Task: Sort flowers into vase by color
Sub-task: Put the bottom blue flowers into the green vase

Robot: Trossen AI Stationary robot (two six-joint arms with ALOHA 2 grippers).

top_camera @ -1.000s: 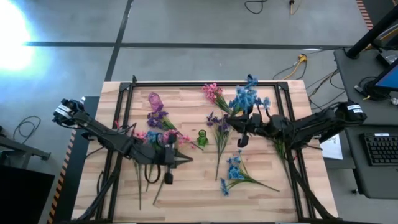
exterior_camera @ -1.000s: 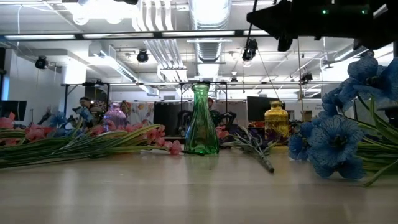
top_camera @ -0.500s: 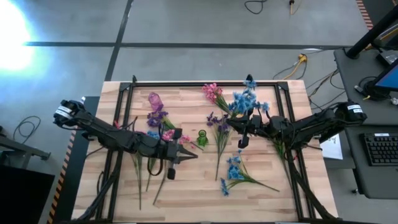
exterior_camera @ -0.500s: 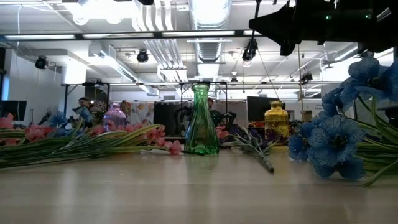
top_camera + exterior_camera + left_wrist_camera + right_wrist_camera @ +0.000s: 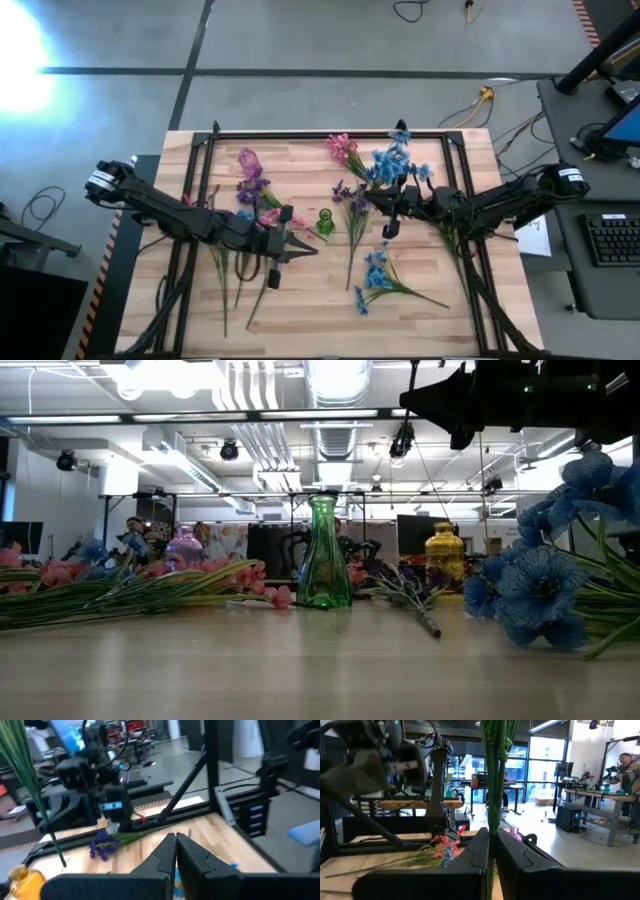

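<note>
1. My right hand [image 5: 367, 195] was clamped on the green stems of a blue flower sprig [image 5: 392, 160], held above the bench [image 5: 300, 310] just right of the green vase [image 5: 325, 222]. In the right wrist view the stems [image 5: 493, 775] ran upright between my two closed fingers [image 5: 476, 851].
2. My left hand [image 5: 312, 250] was closed with nothing between its fingers, poised over the bench just left of and nearer than the green vase. The left wrist view showed the finger tips [image 5: 170, 845] pressed together.
3. The green vase stood upright near the middle of the bench and held no flowers; the low view showed it [image 5: 323, 555] clearly.
4. A purple vase [image 5: 248, 158] lay towards the far left of the bench, and a yellow vase [image 5: 444, 555] showed in the low view behind the purple sprig.
5. Pink and purple flowers [image 5: 255, 200] lay on the left, partly under my left arm.
6. A pink sprig [image 5: 341, 148] lay at the far edge, and a purple sprig [image 5: 352, 205] lay right of the green vase.
7. Another blue sprig [image 5: 378, 275] lay on the near right part of the bench.
</note>
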